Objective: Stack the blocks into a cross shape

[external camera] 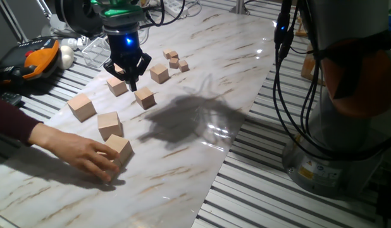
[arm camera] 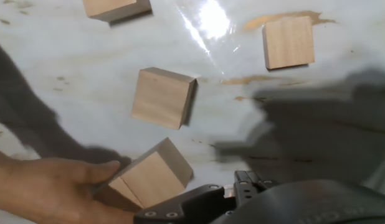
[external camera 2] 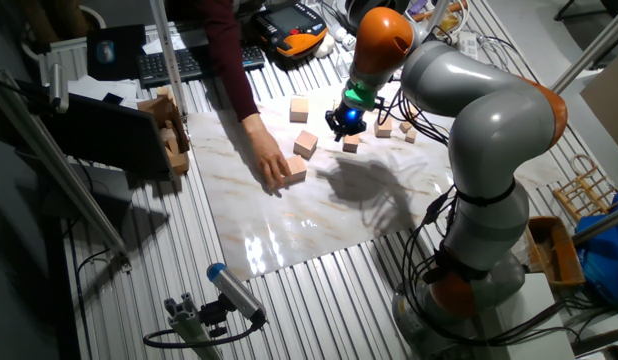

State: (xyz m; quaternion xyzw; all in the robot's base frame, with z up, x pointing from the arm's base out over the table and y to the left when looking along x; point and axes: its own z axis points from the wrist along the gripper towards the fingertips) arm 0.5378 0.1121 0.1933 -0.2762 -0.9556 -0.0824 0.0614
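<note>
This is a robotics lab. A grey-and-orange industrial arm (external camera 2: 489, 130) stands on a bench of ribbed aluminium rails (external camera 2: 319, 300), with a marble-patterned sheet (external camera: 202, 76) laid over them as the tabletop. Black cables (external camera: 281, 82) hang down the arm at 3 o'clock. An orange-and-black control pendant (external camera: 40, 56) lies at 10 o'clock in one fixed view. In the other fixed view, a keyboard (external camera 2: 174, 65) sits at 11 o'clock, with a camera on a bracket (external camera 2: 224, 300) at 7 o'clock.

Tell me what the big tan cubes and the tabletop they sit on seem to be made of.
The large light tan cubes look like unpainted wood: faint grain, matte smooth faces. The white tabletop with brown veins looks like glossy marble or a marble-print laminate; it mirrors the lamp glare, so which one is unclear.
</note>
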